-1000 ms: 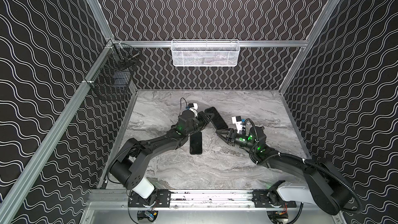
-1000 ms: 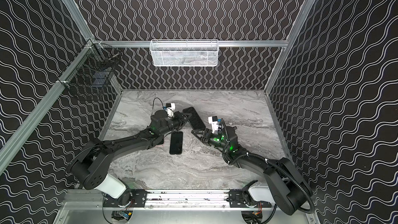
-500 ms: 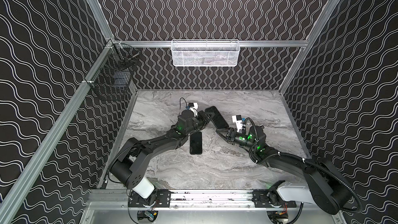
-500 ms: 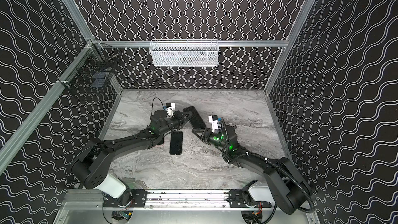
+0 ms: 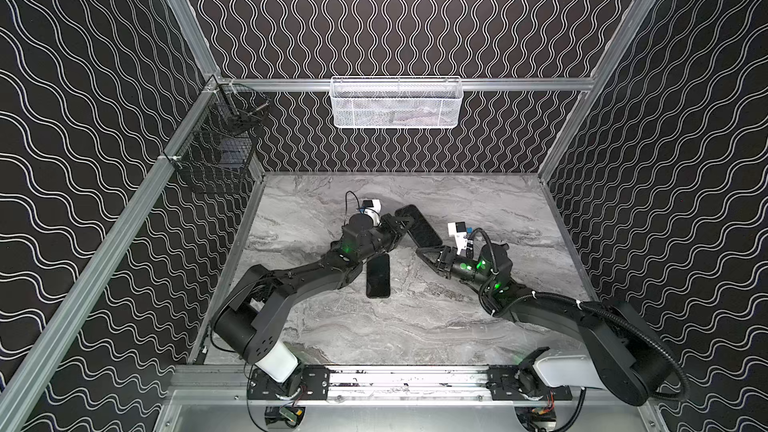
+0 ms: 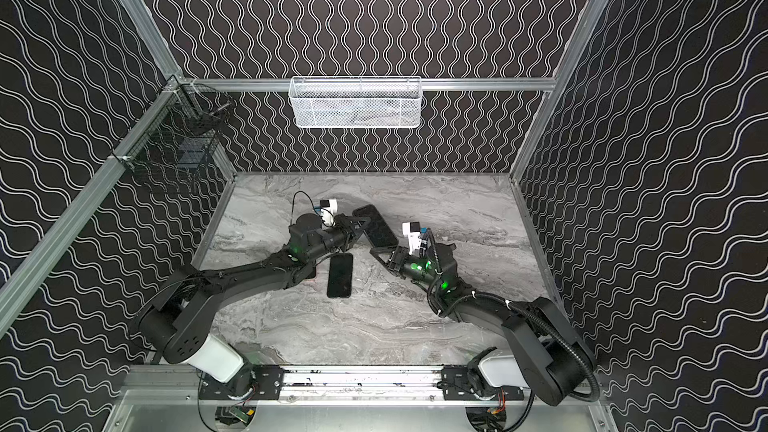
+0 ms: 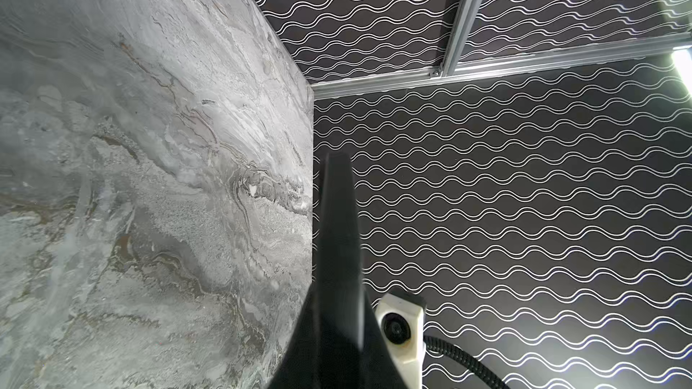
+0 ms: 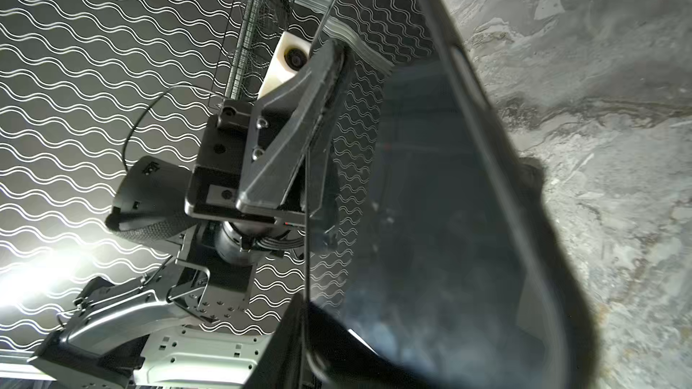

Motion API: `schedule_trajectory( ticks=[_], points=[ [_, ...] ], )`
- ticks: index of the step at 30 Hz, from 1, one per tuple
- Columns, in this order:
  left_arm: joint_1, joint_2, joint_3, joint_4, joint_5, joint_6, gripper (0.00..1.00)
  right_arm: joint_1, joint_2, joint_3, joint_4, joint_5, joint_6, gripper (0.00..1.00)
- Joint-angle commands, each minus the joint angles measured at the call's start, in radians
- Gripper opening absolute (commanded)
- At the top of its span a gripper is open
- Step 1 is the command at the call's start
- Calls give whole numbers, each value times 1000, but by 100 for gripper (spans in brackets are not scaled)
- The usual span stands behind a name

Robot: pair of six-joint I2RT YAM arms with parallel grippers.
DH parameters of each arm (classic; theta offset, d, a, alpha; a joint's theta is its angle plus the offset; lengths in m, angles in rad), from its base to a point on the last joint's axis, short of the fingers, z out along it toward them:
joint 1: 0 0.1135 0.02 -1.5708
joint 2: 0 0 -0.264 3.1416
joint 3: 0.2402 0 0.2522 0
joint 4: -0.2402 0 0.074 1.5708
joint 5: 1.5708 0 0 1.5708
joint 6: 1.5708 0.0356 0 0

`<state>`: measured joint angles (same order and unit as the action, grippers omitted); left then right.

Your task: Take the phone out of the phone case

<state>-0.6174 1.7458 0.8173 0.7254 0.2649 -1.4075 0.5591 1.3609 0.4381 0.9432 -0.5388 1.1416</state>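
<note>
— Black phone case [image 5: 417, 226]: where is it, who has it?
— Your right gripper is clamped on its near end and holds it tilted off the marble table [image 5: 415, 326]. Its long axis runs diagonally, far-left to near-right. It reads full to me, rim showing and a glossy screen seated inside. That's a judgement.
— And the other phone?
— The other phone [image 5: 378, 276] lies flat on the table, glossy face up, apart from the case. It's nearer the front, just beside the left forearm [image 5: 316, 276], between the two arms. Its long axis runs near-to-far, almost straight.
— Left gripper?
— Your left gripper sits at the case's long side edge. Touching or just beside, can't tell. Can't tell either whether its jaws are clenched or released.
— So what does your next move turn on?
— The phone in the case, not the loose one. It's still seated, so you have yet to work it out of the case. The loose phone lies to the front and left of both jaws, so keep the case on the far-right side as you work. The right jaws carry it, so the left arm works the phone out.
</note>
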Motion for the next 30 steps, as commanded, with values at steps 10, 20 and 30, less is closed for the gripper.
schedule_trajectory(
  ticks=[10,20,30],
  points=[
    [-13,6,1,86,10,-21,0,1,0,-8,139,28,27,17],
    [-23,-8,-9,50,-11,-50,0,2,-12,-7,75,47,-56,9],
    [-33,-35,-24,41,-64,-97,0,10,-79,-19,-31,105,-305,7]
  ],
)
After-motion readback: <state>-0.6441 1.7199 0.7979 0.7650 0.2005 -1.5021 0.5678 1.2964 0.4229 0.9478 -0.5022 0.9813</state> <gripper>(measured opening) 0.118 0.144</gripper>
